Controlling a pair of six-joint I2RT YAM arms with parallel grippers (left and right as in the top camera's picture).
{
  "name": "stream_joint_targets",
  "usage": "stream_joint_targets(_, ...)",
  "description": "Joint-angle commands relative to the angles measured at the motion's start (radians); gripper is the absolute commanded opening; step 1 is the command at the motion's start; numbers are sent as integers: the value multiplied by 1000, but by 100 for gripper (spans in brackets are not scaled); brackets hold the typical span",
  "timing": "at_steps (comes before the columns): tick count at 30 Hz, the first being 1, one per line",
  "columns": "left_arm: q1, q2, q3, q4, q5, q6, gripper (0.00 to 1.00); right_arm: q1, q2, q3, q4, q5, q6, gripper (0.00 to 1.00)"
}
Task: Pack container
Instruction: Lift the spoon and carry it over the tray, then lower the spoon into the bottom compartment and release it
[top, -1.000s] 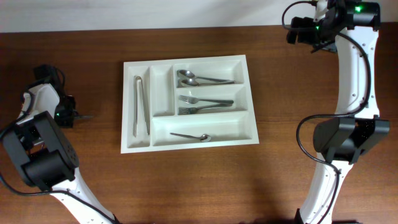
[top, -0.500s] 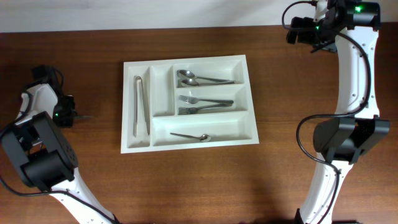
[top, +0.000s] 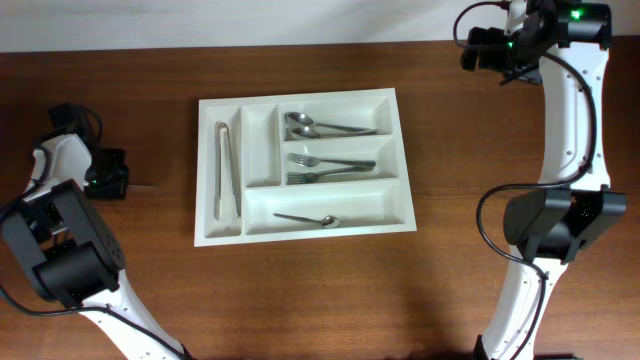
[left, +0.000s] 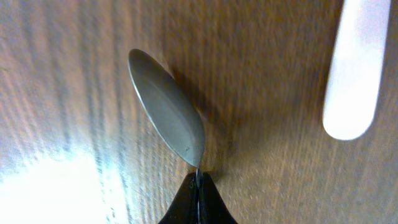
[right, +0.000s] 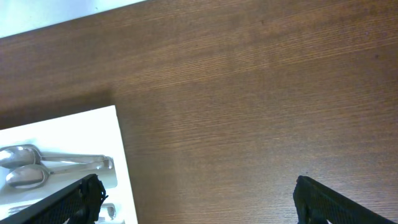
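Note:
The white container (top: 300, 97) lies in the middle of the table, with tongs (top: 226, 170) in its left narrow compartment. Its wide compartments hold two spoons (top: 320, 126), forks (top: 330, 168) and a small spoon (top: 310, 219). At the far left, my left gripper (top: 118, 184) is low over the wood, well away from the container. In the left wrist view it (left: 199, 186) is shut on the neck of a metal spoon (left: 166, 118), whose bowl lies on the table ahead of the fingertips. My right gripper (right: 199, 202) stands open over bare wood beyond the container's top right corner (right: 118, 143).
A blurred white shape (left: 351, 68) shows at the upper right of the left wrist view. The table's back edge meets a pale wall (top: 300, 20). The right arm's base (top: 555, 225) stands to the right of the container.
My left gripper's jaws have closed on the spoon at the far left. The right arm and the container's contents have not moved.

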Motion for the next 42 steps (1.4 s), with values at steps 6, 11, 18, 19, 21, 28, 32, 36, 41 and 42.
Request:
stream_joint_targets(6, -11, 130, -67, -15, 146, 137, 2, -1, 3, -5, 0, 5, 4, 99)
stream_joint_targets(11, -11, 130, -13, -16, 195, 303, 2, -1, 3, -5, 0, 5, 4, 99)
stream_joint_targets(18, -13, 120, 195, -53, 397, 599, 2, -1, 3, -5, 0, 5, 4, 99)
stream_joint_targets(19, -16, 119, 233, -61, 433, 636, 2, -1, 3, -5, 0, 5, 4, 99)
stream_joint_targets(21, -27, 113, 316, -79, 521, 745, 2, -1, 3, -5, 0, 5, 4, 99)
stream_joint_targets(28, -118, 63, 597, -227, 510, 990, 2, -1, 3, -5, 0, 5, 4, 99)
stream_joint_targets(32, -200, 42, 742, -330, 467, 1163, 2, -1, 3, -5, 0, 5, 4, 99)
stream_joint_targets(36, -309, 35, 868, -492, 451, 1419, 2, -1, 3, -5, 0, 5, 4, 99)
stream_joint_targets(41, -468, 35, 914, -681, 408, 1735, 2, -1, 3, -5, 0, 5, 4, 99)
stream_joint_targets(42, -507, 35, 914, -724, 399, 1801, 2, -1, 3, -5, 0, 5, 4, 99)
